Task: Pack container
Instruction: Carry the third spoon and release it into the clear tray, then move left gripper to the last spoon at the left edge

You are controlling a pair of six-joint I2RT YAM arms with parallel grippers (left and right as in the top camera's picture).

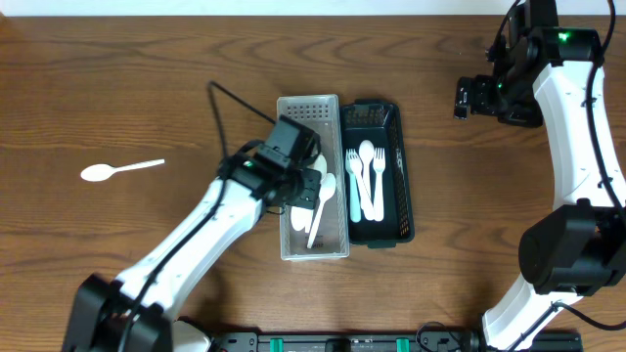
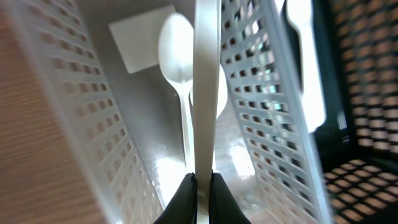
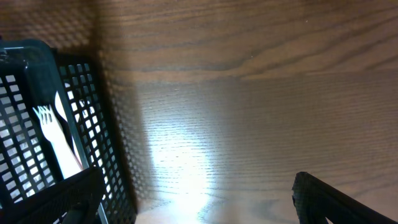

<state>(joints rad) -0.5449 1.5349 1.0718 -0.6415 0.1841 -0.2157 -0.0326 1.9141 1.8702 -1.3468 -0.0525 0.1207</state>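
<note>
A white perforated bin (image 1: pixel 333 249) and a black mesh bin (image 1: pixel 403 200) stand side by side mid-table. The black bin holds several pale forks (image 1: pixel 367 181). The white bin holds white spoons (image 1: pixel 321 200). My left gripper (image 1: pixel 305 186) is over the white bin, shut on a white utensil handle (image 2: pixel 204 93) that hangs inside the bin above another spoon (image 2: pixel 177 59). A loose white spoon (image 1: pixel 119 171) lies on the table at left. My right gripper (image 1: pixel 468 98) is open and empty at the far right, above bare wood (image 3: pixel 199 205).
A black cable (image 1: pixel 240 103) runs along the left arm. The black bin's wall (image 3: pixel 81 112) with a fork (image 3: pixel 53 134) fills the left of the right wrist view.
</note>
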